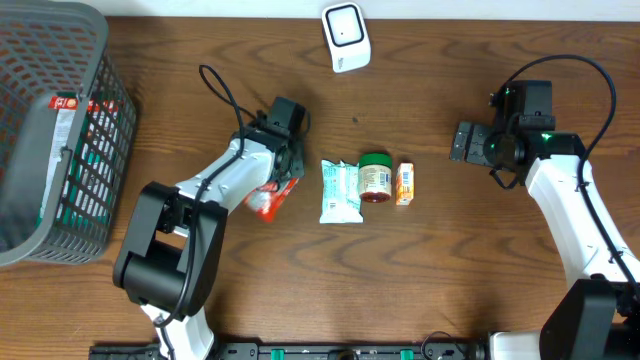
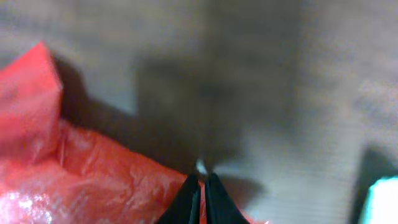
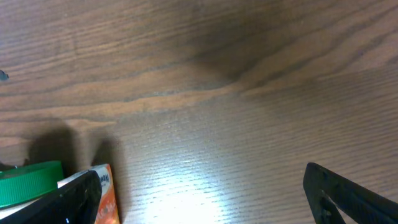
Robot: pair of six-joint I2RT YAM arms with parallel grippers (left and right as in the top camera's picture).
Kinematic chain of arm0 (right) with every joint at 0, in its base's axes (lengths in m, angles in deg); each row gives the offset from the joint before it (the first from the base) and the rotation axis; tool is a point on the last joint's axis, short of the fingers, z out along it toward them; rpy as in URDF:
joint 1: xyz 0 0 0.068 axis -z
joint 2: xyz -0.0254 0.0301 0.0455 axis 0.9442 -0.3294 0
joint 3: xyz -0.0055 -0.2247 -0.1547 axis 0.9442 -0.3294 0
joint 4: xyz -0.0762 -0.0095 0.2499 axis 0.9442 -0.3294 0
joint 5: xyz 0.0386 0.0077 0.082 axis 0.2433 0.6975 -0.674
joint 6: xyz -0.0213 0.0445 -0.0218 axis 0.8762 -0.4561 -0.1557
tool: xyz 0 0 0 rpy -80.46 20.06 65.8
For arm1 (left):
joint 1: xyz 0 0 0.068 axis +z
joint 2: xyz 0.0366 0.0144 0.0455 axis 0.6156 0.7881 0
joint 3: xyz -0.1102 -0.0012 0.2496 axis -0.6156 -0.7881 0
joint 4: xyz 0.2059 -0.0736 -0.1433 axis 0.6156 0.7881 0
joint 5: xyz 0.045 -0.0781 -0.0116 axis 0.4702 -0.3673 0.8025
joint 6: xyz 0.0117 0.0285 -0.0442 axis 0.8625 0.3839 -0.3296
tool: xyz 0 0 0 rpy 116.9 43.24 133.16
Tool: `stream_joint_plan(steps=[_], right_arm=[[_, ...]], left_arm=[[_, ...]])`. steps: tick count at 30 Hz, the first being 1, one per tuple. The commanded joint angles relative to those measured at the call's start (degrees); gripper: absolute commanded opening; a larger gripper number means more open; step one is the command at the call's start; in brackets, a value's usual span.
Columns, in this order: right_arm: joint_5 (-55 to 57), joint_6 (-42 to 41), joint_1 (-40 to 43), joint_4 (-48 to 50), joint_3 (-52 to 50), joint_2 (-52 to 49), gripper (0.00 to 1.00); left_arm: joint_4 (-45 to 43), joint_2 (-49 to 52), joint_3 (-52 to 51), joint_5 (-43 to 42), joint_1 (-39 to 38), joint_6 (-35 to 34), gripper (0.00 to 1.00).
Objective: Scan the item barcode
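Note:
A red plastic packet [image 1: 272,203] lies left of centre on the wooden table, and my left gripper [image 1: 281,176] is shut on its upper edge. In the left wrist view the dark fingertips [image 2: 186,202] are pressed together with a sliver of the crinkled red packet [image 2: 74,180] between them. The white barcode scanner [image 1: 346,38] stands at the back centre. My right gripper [image 1: 463,142] hovers open at the right with nothing between its fingers [image 3: 68,199], just right of a small orange box [image 1: 404,184].
A white and teal packet [image 1: 340,190], a green-lidded jar [image 1: 376,177] and the orange box [image 3: 102,193] lie in a row at the centre. A grey plastic basket [image 1: 100,60] holding a packet stands at the far left.

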Motion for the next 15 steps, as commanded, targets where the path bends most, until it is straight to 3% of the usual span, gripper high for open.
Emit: stream_joint_plan(steps=[1,6,15], right_arm=[[0.5,0.4,0.2,0.0,0.7,0.9,0.99],[0.5,0.4,0.2,0.0,0.7,0.9,0.99],[0.5,0.4,0.2,0.0,0.7,0.9,0.99]], left_arm=[[7.1,-3.8,0.0,-0.9,0.2,0.3,0.08],[17.3,-4.6,0.0,-0.9,0.2,3.9,0.07],[14.7,-14.1,0.0,-0.8,2.8,2.2,0.09]])
